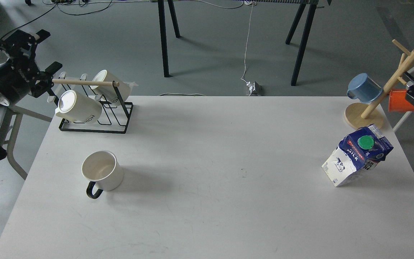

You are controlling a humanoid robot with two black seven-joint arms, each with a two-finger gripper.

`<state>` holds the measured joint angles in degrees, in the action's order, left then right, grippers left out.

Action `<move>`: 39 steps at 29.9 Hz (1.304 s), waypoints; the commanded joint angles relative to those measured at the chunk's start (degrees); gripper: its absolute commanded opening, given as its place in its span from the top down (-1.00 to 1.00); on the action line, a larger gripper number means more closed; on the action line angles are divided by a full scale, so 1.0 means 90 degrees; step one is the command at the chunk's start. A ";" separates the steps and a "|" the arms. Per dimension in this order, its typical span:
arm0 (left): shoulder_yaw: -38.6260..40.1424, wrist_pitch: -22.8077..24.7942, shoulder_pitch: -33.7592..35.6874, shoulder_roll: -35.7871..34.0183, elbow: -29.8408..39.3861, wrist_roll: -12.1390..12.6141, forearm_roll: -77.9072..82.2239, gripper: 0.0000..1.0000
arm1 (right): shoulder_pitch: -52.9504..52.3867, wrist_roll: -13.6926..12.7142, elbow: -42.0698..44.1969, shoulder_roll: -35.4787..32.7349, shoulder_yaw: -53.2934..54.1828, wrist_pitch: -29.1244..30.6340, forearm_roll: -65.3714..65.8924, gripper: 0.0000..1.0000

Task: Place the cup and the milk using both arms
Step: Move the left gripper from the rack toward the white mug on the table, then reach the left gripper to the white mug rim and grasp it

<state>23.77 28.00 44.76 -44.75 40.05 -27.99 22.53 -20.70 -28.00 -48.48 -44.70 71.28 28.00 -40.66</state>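
The cup (pixel 102 175), plain white with a black loop handle facing the front, stands upright at the front left of the white table (pixel 207 172). The milk (pixel 357 154), a blue-and-white carton with a green cap, stands at the right side and looks tilted from here. My left gripper (pixel 49 51) hangs open off the table's far left corner, above and behind the mug rack, well away from the cup. My right gripper (pixel 412 94) sits at the right edge beside the orange cup, behind the milk, its fingers apart and holding nothing.
A black wire rack (pixel 95 118) with a wooden rod holds two white lettered mugs (pixel 77 106) at the far left. A wooden mug tree (pixel 364 115) at the far right carries a blue cup (pixel 364 87) and an orange cup (pixel 398 101). Table legs and cables lie on the floor beyond.
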 commanded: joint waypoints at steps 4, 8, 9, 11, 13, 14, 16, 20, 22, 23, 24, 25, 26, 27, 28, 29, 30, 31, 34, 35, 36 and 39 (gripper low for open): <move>0.0006 0.0000 0.0046 -0.0047 -0.0074 -0.0001 -0.0609 -1.00 | 0.0005 0.0000 0.0006 -0.0024 0.0010 0.0000 -0.0003 -0.98; 0.0045 0.0000 0.0095 0.0001 -0.0581 -0.0001 -0.0648 -1.00 | 0.0005 0.0000 -0.0004 0.0005 0.0010 0.0000 -0.0003 -0.98; 0.0045 0.0000 0.0095 0.0001 -0.0727 -0.0001 -0.0629 -1.00 | 0.0024 0.0000 0.0006 0.0005 0.0010 0.0000 -0.0003 -0.98; -0.0082 0.0000 0.0018 -0.0028 -0.0778 -0.0001 -0.0483 -1.00 | 0.0044 0.0000 -0.0004 0.0015 0.0010 0.0000 -0.0003 -0.98; -0.0179 0.0000 0.0066 -0.0096 -0.0690 -0.0001 0.0149 -1.00 | 0.0073 0.0000 -0.0004 0.0015 0.0010 0.0000 -0.0003 -0.98; -0.0161 0.0000 0.0095 -0.0183 -0.0622 -0.0001 0.0655 -1.00 | 0.0083 0.0000 -0.0004 0.0025 0.0010 0.0000 -0.0003 -0.98; -0.0131 0.0000 0.0115 -0.0427 -0.0505 -0.0001 0.1583 -1.00 | 0.0093 0.0000 -0.0004 0.0034 0.0010 0.0000 -0.0003 -0.98; -0.0141 0.0000 0.0222 -0.0691 0.0187 -0.0001 0.3215 -1.00 | 0.0132 0.0000 -0.0004 0.0044 0.0000 0.0000 -0.0003 -0.98; -0.0160 0.0000 0.0213 -0.0944 0.0733 -0.0001 0.4064 -1.00 | 0.0132 0.0000 -0.0004 0.0054 -0.0009 0.0000 0.0006 -0.98; -0.0180 0.0000 0.0203 -0.1081 0.1094 -0.0001 0.4523 -1.00 | 0.0141 0.0000 0.0006 0.0054 -0.0010 0.0000 0.0007 -0.98; -0.0199 0.0000 0.0183 -0.1169 0.1397 -0.0001 0.4943 -1.00 | 0.0161 0.0000 0.0006 0.0054 -0.0029 0.0000 0.0007 -0.98; -0.0219 0.0000 0.0154 -0.1257 0.1709 -0.0001 0.5354 -1.00 | 0.0180 0.0000 0.0016 0.0054 -0.0048 0.0000 0.0007 -0.98; -0.0258 0.0000 0.0135 -0.1345 0.2022 -0.0001 0.5899 -1.00 | 0.0219 0.0000 0.0026 0.0054 -0.0049 0.0000 0.0007 -0.98; -0.0297 0.0000 0.0115 -0.1385 0.2218 -0.0001 0.6378 -1.00 | 0.0229 0.0000 0.0035 0.0054 -0.0058 0.0000 0.0007 -0.98; -0.0374 0.0000 0.0076 -0.1395 0.2327 -0.0001 0.6867 -1.00 | 0.0268 0.0000 0.0035 0.0054 -0.0058 0.0000 0.0007 -0.98; -0.0443 0.0000 0.0027 -0.1356 0.2347 -0.0001 0.7374 -0.99 | 0.0298 0.0000 0.0035 0.0054 -0.0049 0.0000 0.0007 -0.98; -0.0492 0.0000 -0.0021 -0.1308 0.2338 -0.0001 0.7795 -0.99 | 0.0327 0.0000 0.0045 0.0054 -0.0049 0.0000 0.0007 -0.98; -0.0512 0.0000 -0.0061 -0.1230 0.2328 -0.0001 0.8051 -0.98 | 0.0356 0.0000 0.0035 0.0054 -0.0058 0.0000 0.0007 -0.98; -0.0512 0.0000 -0.0216 -0.0976 0.2211 -0.0001 0.8278 -0.97 | 0.0425 0.0000 0.0045 0.0054 -0.0049 0.0000 0.0007 -0.98; -0.0512 0.0000 -0.0304 -0.0907 0.2162 -0.0001 0.8307 -0.97 | 0.0434 0.0000 0.0045 0.0054 -0.0049 0.0000 0.0007 -0.98; -0.0522 0.0000 -0.0353 -0.0849 0.2104 -0.0001 0.8317 -0.97 | 0.0435 0.0000 0.0045 0.0064 -0.0049 0.0000 0.0007 -0.98; -0.0522 0.0000 -0.0373 -0.0644 0.1840 -0.0001 0.8317 -0.97 | 0.0444 0.0000 0.0065 0.0142 -0.0039 0.0000 0.0007 -0.98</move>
<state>19.09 28.01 41.76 -52.21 58.52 -28.01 97.19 -16.77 -28.00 -48.01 -43.96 70.81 28.00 -40.61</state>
